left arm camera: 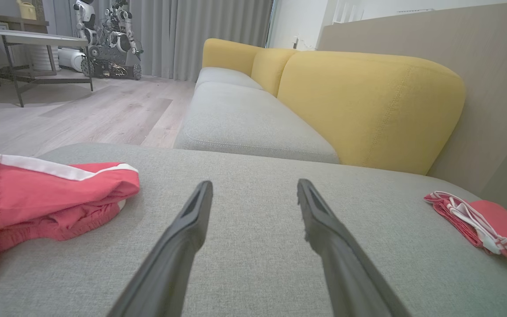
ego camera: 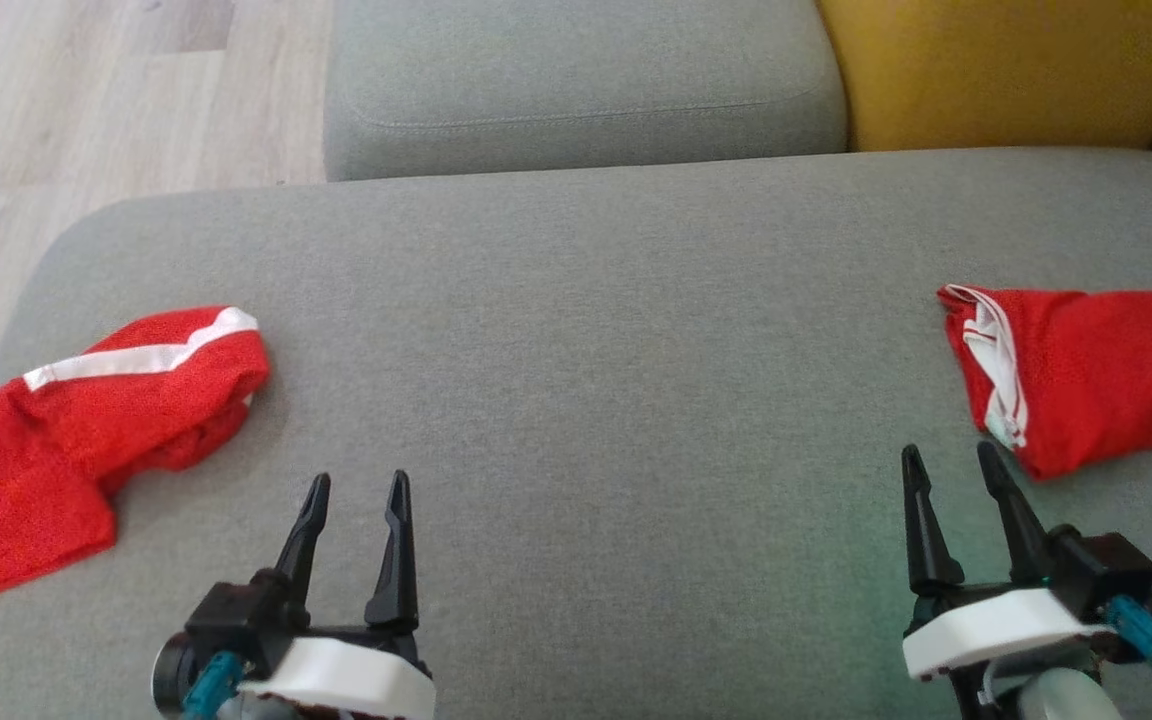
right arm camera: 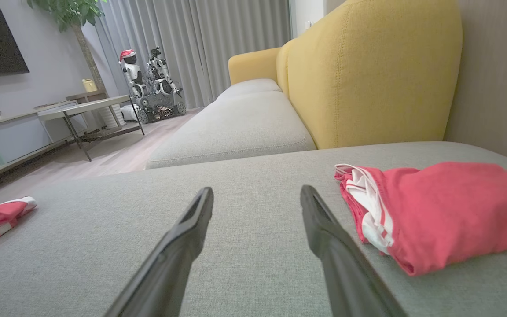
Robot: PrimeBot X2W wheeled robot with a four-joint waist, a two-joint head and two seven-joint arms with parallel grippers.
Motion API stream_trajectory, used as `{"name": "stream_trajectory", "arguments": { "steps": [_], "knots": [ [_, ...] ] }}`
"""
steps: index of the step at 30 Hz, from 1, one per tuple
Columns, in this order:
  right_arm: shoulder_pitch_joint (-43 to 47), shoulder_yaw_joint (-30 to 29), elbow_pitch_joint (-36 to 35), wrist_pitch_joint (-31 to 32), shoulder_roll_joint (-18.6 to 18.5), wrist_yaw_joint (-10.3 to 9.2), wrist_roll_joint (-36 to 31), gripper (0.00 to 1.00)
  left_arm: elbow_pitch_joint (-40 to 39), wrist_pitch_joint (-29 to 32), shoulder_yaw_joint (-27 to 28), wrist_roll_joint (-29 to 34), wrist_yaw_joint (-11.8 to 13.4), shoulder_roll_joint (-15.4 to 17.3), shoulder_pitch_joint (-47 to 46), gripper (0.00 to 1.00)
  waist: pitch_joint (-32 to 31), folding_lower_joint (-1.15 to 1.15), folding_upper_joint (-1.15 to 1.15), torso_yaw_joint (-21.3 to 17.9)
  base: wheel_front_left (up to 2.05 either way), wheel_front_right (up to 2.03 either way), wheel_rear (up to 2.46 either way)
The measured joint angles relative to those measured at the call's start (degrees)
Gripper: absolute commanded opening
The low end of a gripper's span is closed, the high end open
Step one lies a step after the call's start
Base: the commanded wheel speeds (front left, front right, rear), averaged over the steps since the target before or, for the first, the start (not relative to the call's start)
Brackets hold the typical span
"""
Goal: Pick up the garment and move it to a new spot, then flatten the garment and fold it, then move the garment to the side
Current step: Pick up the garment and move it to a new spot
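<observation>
One crumpled garment (ego camera: 86, 440); one folded garment (ego camera: 1106, 375)

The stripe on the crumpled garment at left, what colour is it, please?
White stripe on crumpled red garment; head view.

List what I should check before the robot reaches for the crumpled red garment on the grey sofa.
1. The left claw is open, holding nothing: ok.
2. The right claw is open, holding nothing: ok.
3. The crumpled red garment lies beside the left claw, untouched: ok.
4. The grey cushion is bare between the two garments, with room to flatten: ok.
5. The folded red garment lies apart, at the right: ok.
6. The crumpled red garment's left end lies fully on the cushion: cannot tell.
</observation>
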Motion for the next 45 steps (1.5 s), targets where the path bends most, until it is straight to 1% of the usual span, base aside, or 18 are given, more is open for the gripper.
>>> {"name": "stream_trajectory", "arguments": {
  "steps": [4,8,10,14,18,23,27,32,35,41,43,45],
  "knots": [
    [0.0,0.6,0.2,0.0,0.0,-0.01,1.1,1.00,0.0,0.0,0.0,0.2,-0.5,0.0,-0.1,1.00,-0.1,0.00,0.00,1.5,0.00,0.00,0.00],
    [-0.1,3.7,0.6,0.0,0.0,-0.01,1.0,1.00,-0.1,0.0,0.7,0.2,-0.5,0.0,-0.2,1.00,-0.1,0.00,0.00,3.9,0.00,0.00,0.00],
    [-0.2,4.2,0.6,0.0,0.1,-0.01,1.1,1.00,-0.2,0.0,1.4,0.2,-0.5,0.0,-0.3,1.00,-0.1,0.00,0.00,5.3,0.00,0.00,0.00],
    [-0.3,5.1,0.9,0.0,0.0,0.00,1.3,1.00,-0.4,0.0,2.3,0.2,-0.5,0.0,-0.6,1.00,-0.3,0.00,0.00,8.9,0.00,0.00,0.00],
    [-0.3,6.4,1.0,0.0,0.1,-0.01,2.2,1.00,-0.6,0.0,4.7,0.9,-0.5,0.0,-0.6,1.00,-0.4,0.00,0.00,13.0,0.00,0.00,0.00],
    [-0.3,7.2,1.0,0.0,0.1,-0.01,3.1,1.00,-0.7,0.0,6.1,1.3,-1.5,0.0,-0.6,1.00,-0.8,0.00,0.00,18.1,0.00,0.00,0.00],
    [-0.2,7.6,1.0,0.0,0.1,-0.01,4.0,1.00,-0.8,0.0,7.3,1.4,-1.5,0.0,-0.1,1.00,-1.2,0.00,0.00,21.9,0.00,0.00,0.00],
    [0.0,7.7,1.0,0.0,0.1,-0.01,4.6,1.00,-0.3,0.0,7.2,2.1,-0.9,0.0,0.6,1.00,-1.6,0.00,0.00,25.6,0.00,0.00,0.00],
    [0.0,8.2,1.0,0.0,0.1,-0.01,4.7,1.00,-0.3,0.0,7.2,2.1,-0.7,0.0,1.0,1.00,-1.6,0.00,0.00,26.9,0.00,0.00,0.00],
    [0.0,8.7,1.8,0.0,0.1,0.00,4.7,1.00,-0.1,0.0,7.6,2.4,-0.5,0.0,0.9,1.00,-1.3,0.00,0.00,27.1,0.00,0.00,0.00],
    [0.0,8.5,1.9,0.0,0.1,-0.01,4.7,1.00,2.4,0.0,8.5,2.0,0.0,0.0,0.6,1.00,-1.4,0.00,0.00,27.0,0.00,0.00,0.00],
    [0.0,8.3,1.9,0.0,0.1,0.00,5.1,1.00,5.4,0.0,9.6,1.3,0.0,0.0,0.0,1.00,-1.5,0.00,0.00,26.8,0.00,0.00,0.00]
  ]
}}
